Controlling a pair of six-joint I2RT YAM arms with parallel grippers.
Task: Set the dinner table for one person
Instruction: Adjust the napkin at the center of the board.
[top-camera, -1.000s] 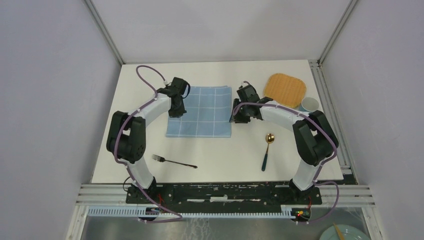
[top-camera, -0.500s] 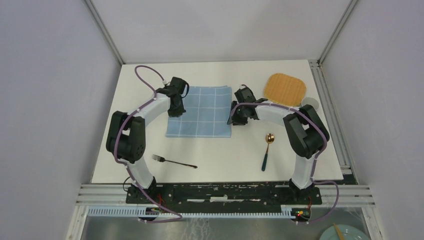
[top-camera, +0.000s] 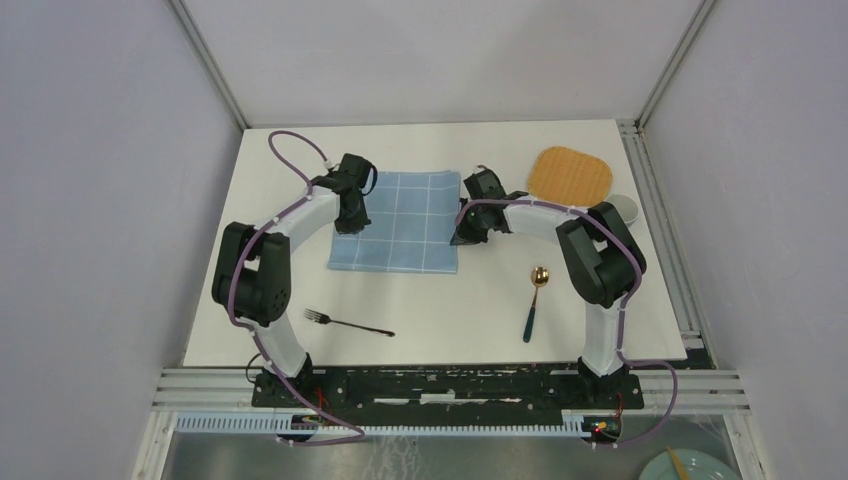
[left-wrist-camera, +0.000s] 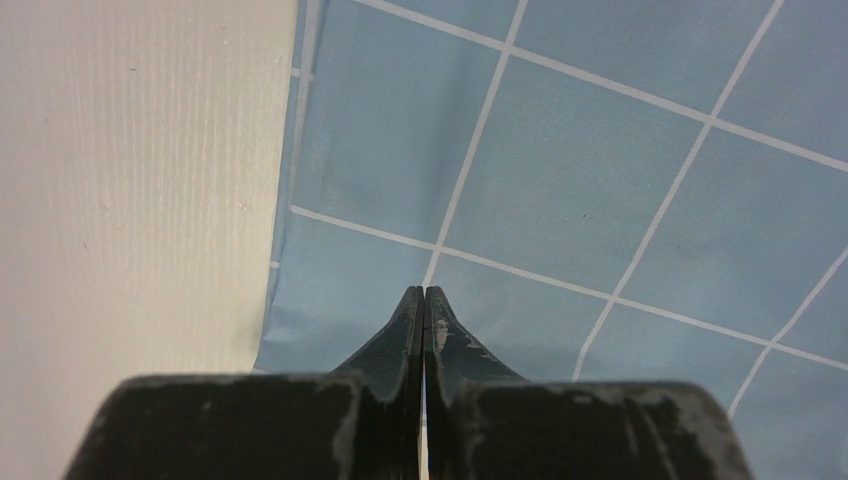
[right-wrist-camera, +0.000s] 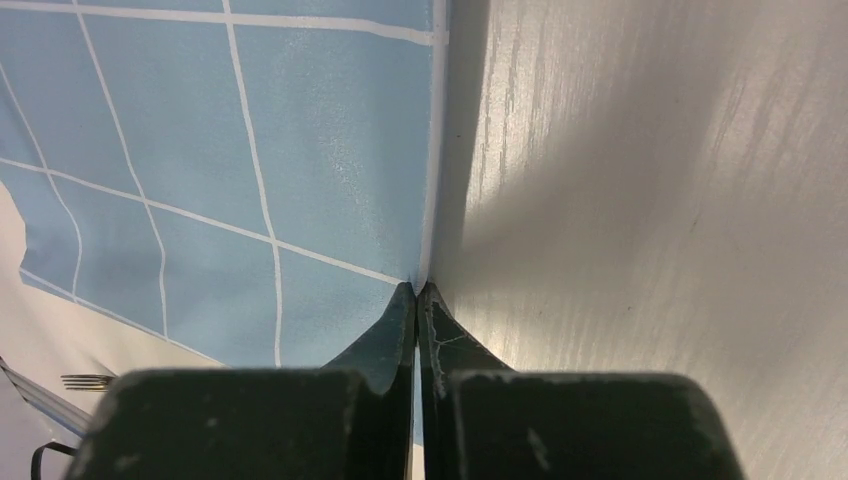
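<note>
A blue checked cloth (top-camera: 395, 225) (left-wrist-camera: 600, 150) (right-wrist-camera: 300, 150) lies on the white dinner table (top-camera: 450, 300). My left gripper (top-camera: 352, 218) (left-wrist-camera: 421, 290) is shut, its tips above the cloth just inside its left edge, with nothing between the jaws. At the cloth's right edge, my right gripper (top-camera: 465, 235) (right-wrist-camera: 417, 285) is shut on the hem, which rises off the table into the jaws and casts a shadow.
A fork (top-camera: 348, 323) lies near the front left and a gold spoon with a dark handle (top-camera: 535, 300) at the front right. A woven orange mat (top-camera: 569, 175) sits at the back right, with a pale cup (top-camera: 625, 207) beside it behind my right arm.
My right gripper has closed on the cloth's right edge and its arm has swung left. The cloth has shifted slightly left. The left gripper has stayed shut in place.
</note>
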